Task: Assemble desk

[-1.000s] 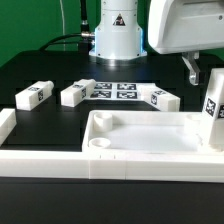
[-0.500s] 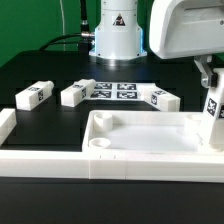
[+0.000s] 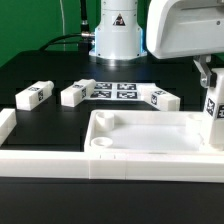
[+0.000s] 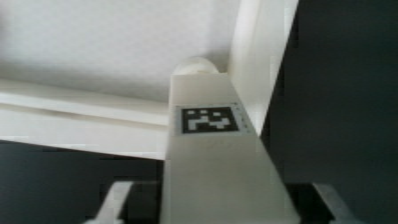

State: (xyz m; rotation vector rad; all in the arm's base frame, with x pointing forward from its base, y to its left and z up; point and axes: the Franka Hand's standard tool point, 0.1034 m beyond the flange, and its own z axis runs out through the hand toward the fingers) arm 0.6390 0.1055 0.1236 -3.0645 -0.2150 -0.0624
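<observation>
The white desk top (image 3: 150,136), a tray with rounded recesses, lies at the front of the table. A tagged white leg (image 3: 213,112) stands upright at its end on the exterior view's right. My gripper (image 3: 211,86) comes down from above and is shut on this leg. In the wrist view the leg (image 4: 214,150) fills the space between my fingers (image 4: 118,200), with its tip by a corner of the desk top (image 4: 107,50). Three more legs (image 3: 33,96) (image 3: 76,93) (image 3: 163,99) lie loose behind the desk top.
The marker board (image 3: 115,90) lies flat behind the desk top, in front of the robot base (image 3: 116,35). A white border rail (image 3: 40,160) runs along the front and turns up the exterior view's left.
My fingers have closed in from wide open onto the leg. The leg still stands upright.
</observation>
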